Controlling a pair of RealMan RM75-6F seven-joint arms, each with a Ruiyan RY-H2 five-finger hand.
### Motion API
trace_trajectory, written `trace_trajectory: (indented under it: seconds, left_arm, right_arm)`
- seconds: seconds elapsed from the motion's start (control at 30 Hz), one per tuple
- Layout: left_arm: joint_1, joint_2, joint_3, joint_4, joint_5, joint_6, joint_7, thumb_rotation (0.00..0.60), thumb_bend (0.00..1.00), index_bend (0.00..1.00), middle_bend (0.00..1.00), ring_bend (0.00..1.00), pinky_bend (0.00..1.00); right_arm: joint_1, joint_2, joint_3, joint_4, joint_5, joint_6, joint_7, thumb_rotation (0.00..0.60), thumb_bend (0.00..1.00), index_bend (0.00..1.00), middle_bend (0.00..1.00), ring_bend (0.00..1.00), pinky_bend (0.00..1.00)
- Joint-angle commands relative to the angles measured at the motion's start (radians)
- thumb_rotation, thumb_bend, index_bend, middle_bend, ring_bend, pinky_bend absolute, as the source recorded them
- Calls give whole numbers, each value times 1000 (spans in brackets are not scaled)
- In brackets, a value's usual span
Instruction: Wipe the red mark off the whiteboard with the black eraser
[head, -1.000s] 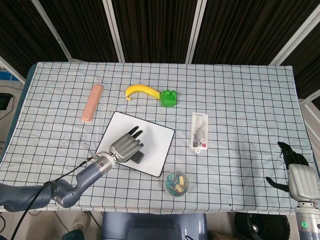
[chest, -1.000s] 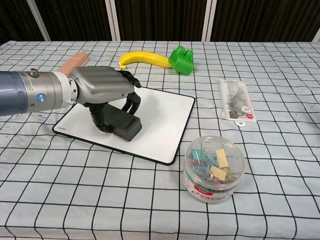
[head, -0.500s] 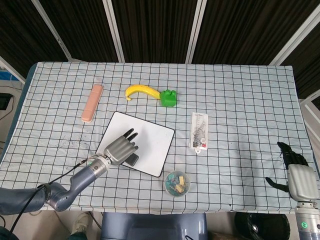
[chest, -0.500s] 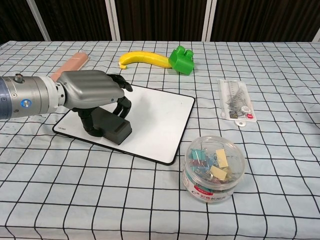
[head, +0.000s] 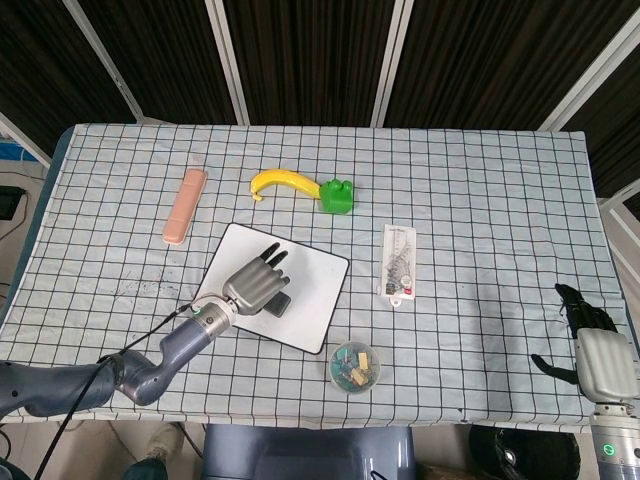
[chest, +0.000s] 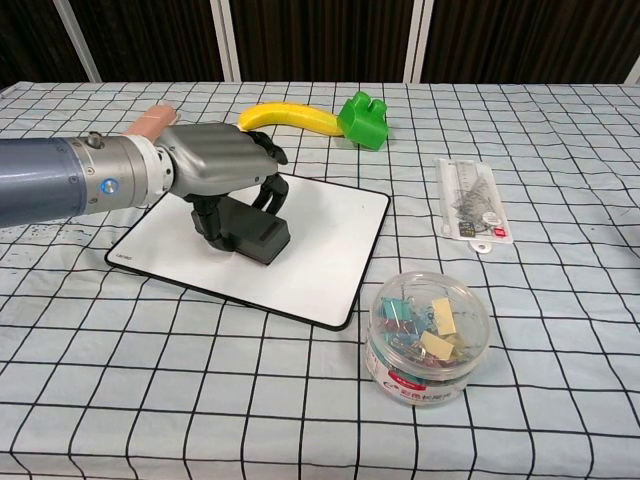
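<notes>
Left hand (chest: 222, 168) gripping black eraser (chest: 256, 233) flat on whiteboard (chest: 330, 240), eraser's long axis running left-right, far end under fingers, right hand (head: 600, 355) idle, grasp unclear

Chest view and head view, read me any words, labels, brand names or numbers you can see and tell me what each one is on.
None can be read.
whiteboard: small dark mark at its near left corner, too small.
ruler packet: print and a red-and-white label at its near end, blurred.
clip tub: red label on its wall, blurred.
left hand: no text shows.
</notes>
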Motion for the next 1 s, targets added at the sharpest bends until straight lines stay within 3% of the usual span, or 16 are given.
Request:
trace_trajectory:
  seconds: [0.03,0.33,0.77,1.0]
  left_arm:
    - [-8,-22,-12,24,-9,-2,-5,600,213,440,490,56,10]
    - [12,8,21,1,26,3,-32,600,213,443,495,56,10]
    - [56,191,89,-155,-1,-5,-19,600,213,442,492,56,10]
    - [82,249,75,-190,39,60,-51,600,213,440,490,56,10]
  right_arm:
    - [-1,0,0,0,1,0,2,600,64,99,124,218,217]
    - [-1,2,0,-1,-1,0,5,600,64,99,124,218,217]
    - [-1,1,-1,-2,-3,1,2,600,64,100,125,218,217]
    - [-1,-1,-1,-4,-4,3,-3,600,64,99,124,218,217]
